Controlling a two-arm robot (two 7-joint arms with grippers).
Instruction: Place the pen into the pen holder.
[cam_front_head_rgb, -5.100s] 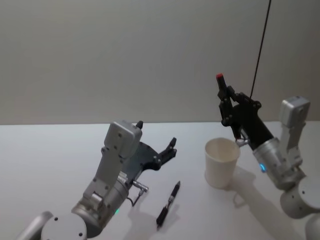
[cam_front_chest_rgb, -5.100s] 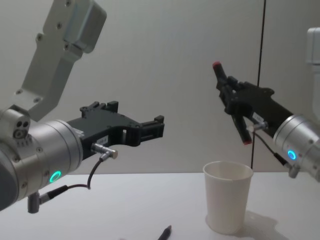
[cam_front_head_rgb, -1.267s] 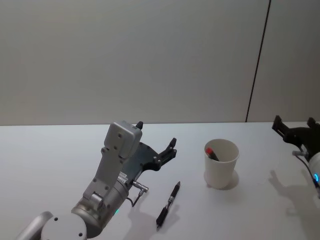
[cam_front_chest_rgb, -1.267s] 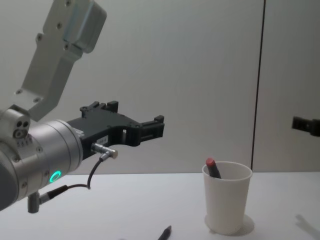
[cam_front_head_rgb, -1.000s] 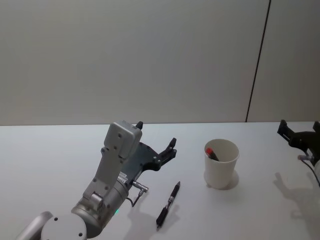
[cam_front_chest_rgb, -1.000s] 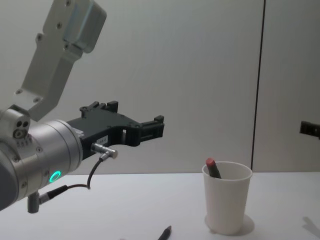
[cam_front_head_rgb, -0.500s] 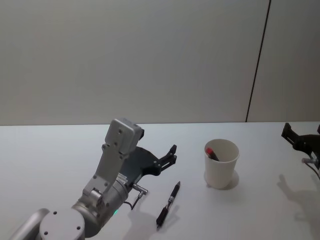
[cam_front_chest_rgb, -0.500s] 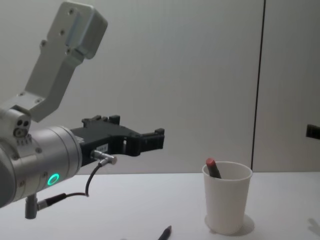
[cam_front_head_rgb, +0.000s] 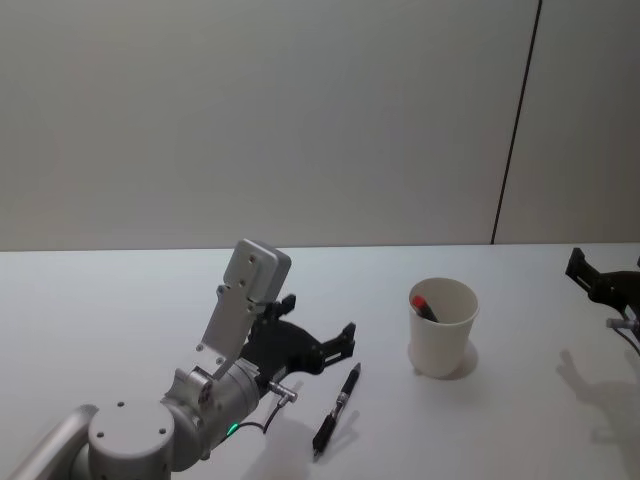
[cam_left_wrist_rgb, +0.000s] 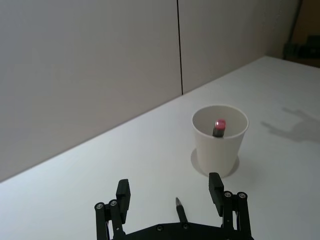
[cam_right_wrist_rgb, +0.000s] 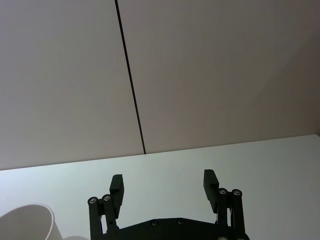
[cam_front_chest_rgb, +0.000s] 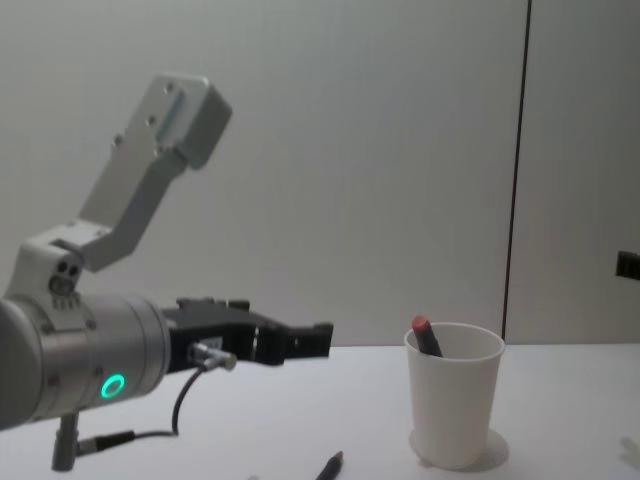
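Note:
The pen holder (cam_front_head_rgb: 443, 345) is a white paper cup standing upright on the table, also seen in the chest view (cam_front_chest_rgb: 452, 420) and the left wrist view (cam_left_wrist_rgb: 220, 147). A red-capped pen (cam_front_head_rgb: 423, 306) (cam_left_wrist_rgb: 219, 127) (cam_front_chest_rgb: 428, 337) leans inside it. A black pen (cam_front_head_rgb: 337, 408) (cam_left_wrist_rgb: 180, 215) (cam_front_chest_rgb: 331, 466) lies flat on the table left of the cup. My left gripper (cam_front_head_rgb: 318, 320) (cam_left_wrist_rgb: 169, 184) (cam_front_chest_rgb: 305, 342) is open, low over the table just behind the black pen, holding nothing. My right gripper (cam_front_head_rgb: 607, 268) (cam_right_wrist_rgb: 163, 178) is open and empty, far right of the cup.
The white tabletop (cam_front_head_rgb: 120, 310) runs back to a plain wall with a dark vertical seam (cam_front_head_rgb: 512, 130). The cup's rim (cam_right_wrist_rgb: 30, 215) shows at the edge of the right wrist view.
My left arm has tilted forward and lowered its gripper toward the black pen. The right gripper has stayed at the right edge. The red-capped pen rests in the cup as before.

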